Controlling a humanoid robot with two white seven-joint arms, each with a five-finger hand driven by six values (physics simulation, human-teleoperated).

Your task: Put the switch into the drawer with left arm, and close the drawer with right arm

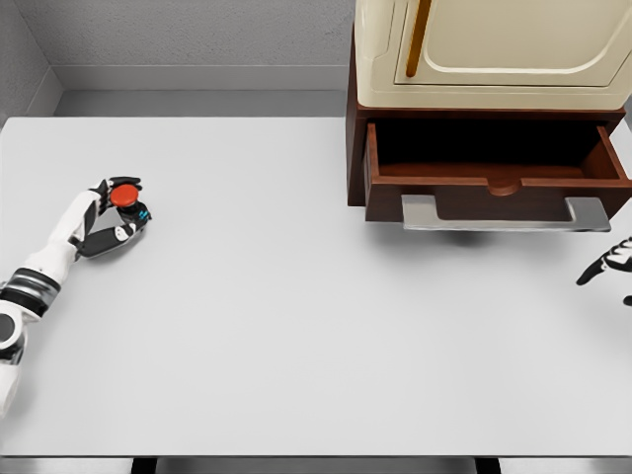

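The switch (125,195), a small dark box with a red round button, sits at the left of the white table (296,316). My left hand (117,212) is curled around it, fingers closed against its sides. The brown drawer (499,183) stands pulled open under the cream cabinet (494,49) at the upper right, its dark inside empty and a grey handle (504,214) across its front. My right hand (610,262) shows only at the right edge, below the drawer's right end, fingers spread and holding nothing.
The cabinet and open drawer jut over the table's back right. A grey wall (197,39) runs behind the table.
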